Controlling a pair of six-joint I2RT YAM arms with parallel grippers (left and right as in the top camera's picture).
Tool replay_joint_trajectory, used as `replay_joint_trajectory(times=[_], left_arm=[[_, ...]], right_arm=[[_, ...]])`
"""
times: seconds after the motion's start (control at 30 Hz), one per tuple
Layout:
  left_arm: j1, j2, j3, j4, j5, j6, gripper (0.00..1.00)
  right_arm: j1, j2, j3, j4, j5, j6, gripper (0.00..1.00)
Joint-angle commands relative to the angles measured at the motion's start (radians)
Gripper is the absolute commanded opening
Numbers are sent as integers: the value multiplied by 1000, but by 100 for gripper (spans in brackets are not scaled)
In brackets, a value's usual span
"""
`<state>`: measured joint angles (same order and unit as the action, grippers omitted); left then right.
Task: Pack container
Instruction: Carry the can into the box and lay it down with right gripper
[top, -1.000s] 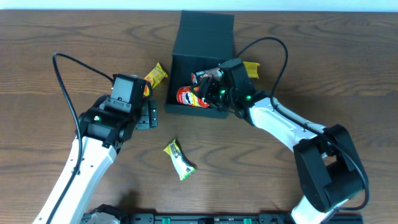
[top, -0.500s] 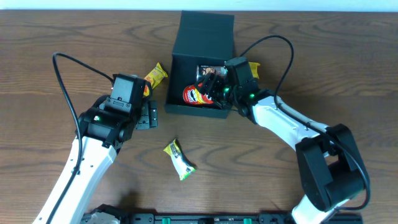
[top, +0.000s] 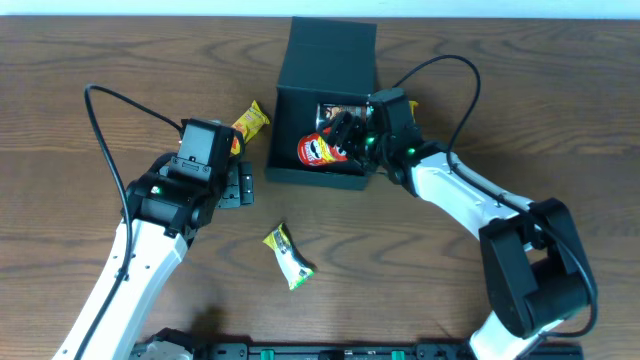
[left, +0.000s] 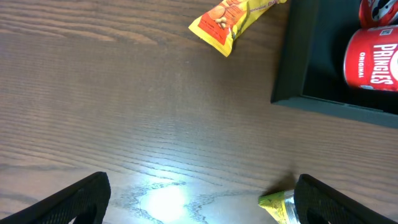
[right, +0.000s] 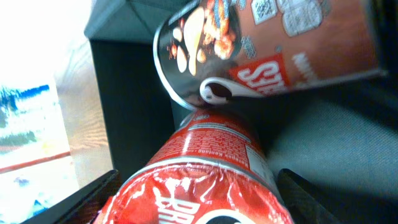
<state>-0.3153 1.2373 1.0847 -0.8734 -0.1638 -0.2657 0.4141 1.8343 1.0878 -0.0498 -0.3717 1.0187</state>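
Note:
The dark teal container (top: 318, 179) stands open at the table's middle back, its lid (top: 332, 55) folded away. Inside lie a red chip can (top: 316, 152) and a dark-labelled can (top: 338, 114). My right gripper (top: 347, 137) reaches in over the box's right wall. In the right wrist view its jaws stand open on either side of the red can (right: 205, 168), with the dark can (right: 267, 50) beyond it. My left gripper (top: 238, 185) hovers open over bare wood left of the box; its fingers (left: 81, 199) hold nothing.
A yellow snack bag (top: 250, 122) lies left of the box, also in the left wrist view (left: 233, 22). A green-yellow packet (top: 288, 256) lies in front on the table, its tip by my left gripper's right finger (left: 278, 205). Another yellow pack (top: 405, 108) sits behind the right arm.
My right gripper carried the red can a little to the right inside the box and its jaws widened around it. The left arm stayed still.

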Motion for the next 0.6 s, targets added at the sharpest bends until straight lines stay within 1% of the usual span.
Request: replay_joint_trajectory(times=[0.0, 0.07, 0.13, 0.17, 0.2, 0.23, 0.47, 0.57], left_arm=[[3, 0, 4, 0, 0, -8, 95], [3, 0, 4, 1, 0, -8, 95], [3, 0, 4, 4, 0, -8, 96], [3, 0, 4, 6, 0, -8, 95], [3, 0, 4, 8, 0, -8, 95], [3, 0, 4, 11, 0, -8, 95], [3, 0, 4, 18, 0, -7, 96], [3, 0, 4, 19, 0, -7, 95]], right_arm=[[-26, -21, 18, 2, -3, 1, 82], [-34, -33, 18, 2, -2, 1, 82], [-41, -46, 18, -3, 3, -5, 91], [-42, -51, 19, -5, 8, -7, 92], [-43, -56, 18, -12, 16, -6, 91], [-44, -61, 18, -23, 28, -6, 88], [-45, -76, 19, -32, 41, -5, 89], [-48, -89, 19, -32, 40, -5, 85]])
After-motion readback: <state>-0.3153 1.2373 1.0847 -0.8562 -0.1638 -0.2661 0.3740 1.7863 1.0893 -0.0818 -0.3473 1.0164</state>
